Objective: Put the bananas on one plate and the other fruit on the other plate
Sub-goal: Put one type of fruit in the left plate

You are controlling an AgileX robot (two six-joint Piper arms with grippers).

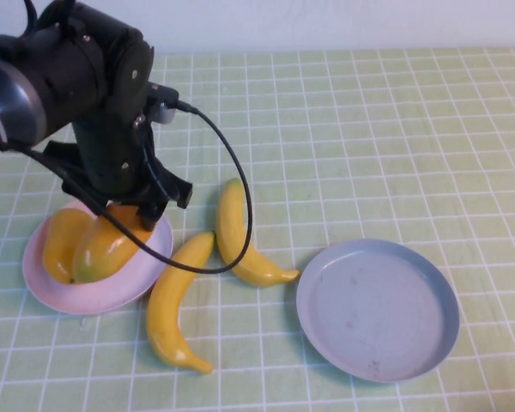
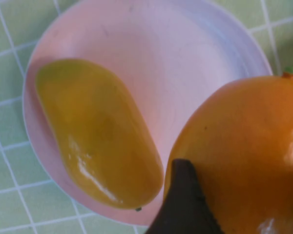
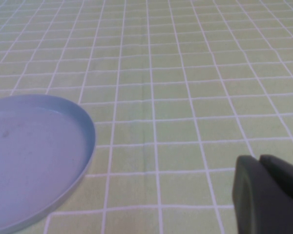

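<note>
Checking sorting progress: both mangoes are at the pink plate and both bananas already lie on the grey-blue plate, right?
Not quite. The high view shows the grey-blue plate bare; both bananas lie on the tablecloth between the plates. One mango lies on the pink plate; the left gripper holds the other mango there. The right gripper is near the grey-blue plate.

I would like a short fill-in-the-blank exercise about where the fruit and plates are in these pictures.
1. Both mangoes are over the ___ plate.
2. The grey-blue plate holds ___ fruit.
3. Two bananas lie on the table ___ the plates.
4. The ___ gripper is at the redder mango.

Missing words: pink; no; between; left
</note>
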